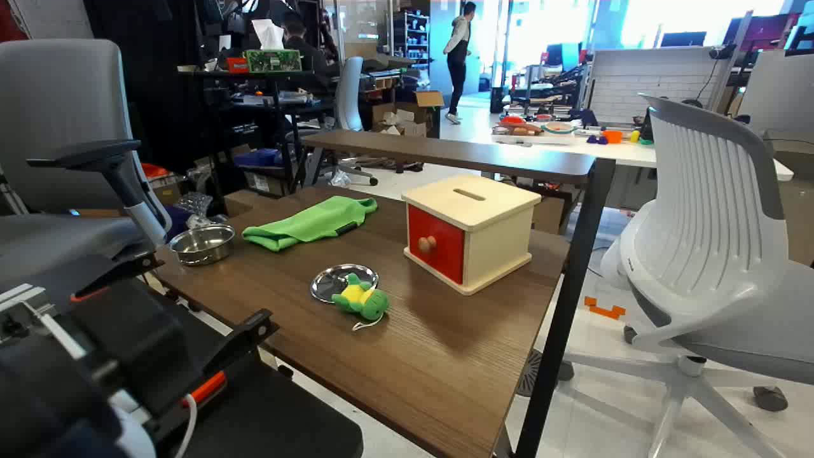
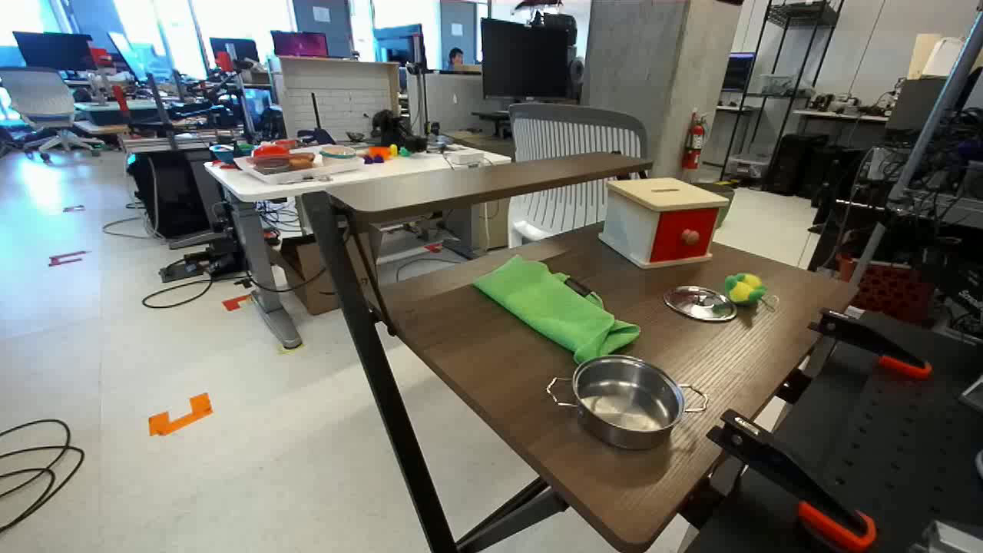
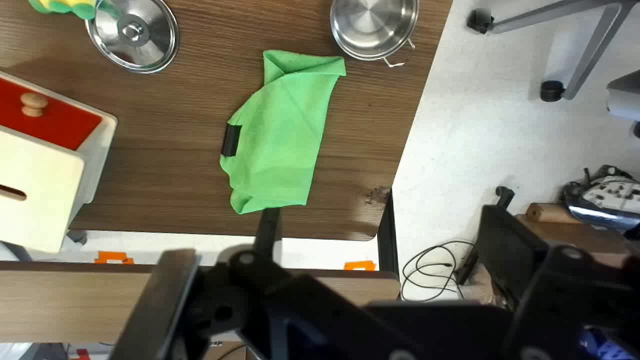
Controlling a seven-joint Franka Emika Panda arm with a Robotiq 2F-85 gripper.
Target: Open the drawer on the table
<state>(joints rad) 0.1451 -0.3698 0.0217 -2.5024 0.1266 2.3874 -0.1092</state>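
- drawer (image 1: 449, 251): one, red-fronted, closed; right of centre in an exterior view, at the left edge of the wrist view.
- knob (image 1: 427, 243): one, round, light wood, on the drawer face.
- table (image 1: 458, 381): dark brown, wood-grained, black-framed; across the lower middle of an exterior view.
- box (image 2: 626, 230): light wood, housing the drawer, upright on the table; upper right of an exterior view.
- slot (image 1: 469, 194): one, narrow, in the box top.
- gripper (image 3: 340, 260): dark, partly blurred; along the bottom of the wrist view, jaws standing well apart.
- cloth (image 3: 285, 135): green, folded, flat on the table; centre of the wrist view.
- tag (image 3: 231, 140): black, on the cloth's left edge in the wrist view.
- pot (image 2: 633, 438): steel, two-handled, upright on the table near the cloth; lower right of centre in an exterior view.
- lid (image 3: 112, 37): steel, handle up, on the table; upper left of the wrist view.
- toy (image 1: 359, 299): soft, green and yellow; overlapping the lid's edge in the frame, contact cannot be told; below left of centre in an exterior view.
- shelf (image 2: 491, 183): brown plank, raised, beside the table; upper middle of an exterior view.
- clamps (image 2: 868, 336): two, black with red grips; right side of an exterior view.
- chair (image 1: 706, 216): pale grey; right edge of an exterior view.
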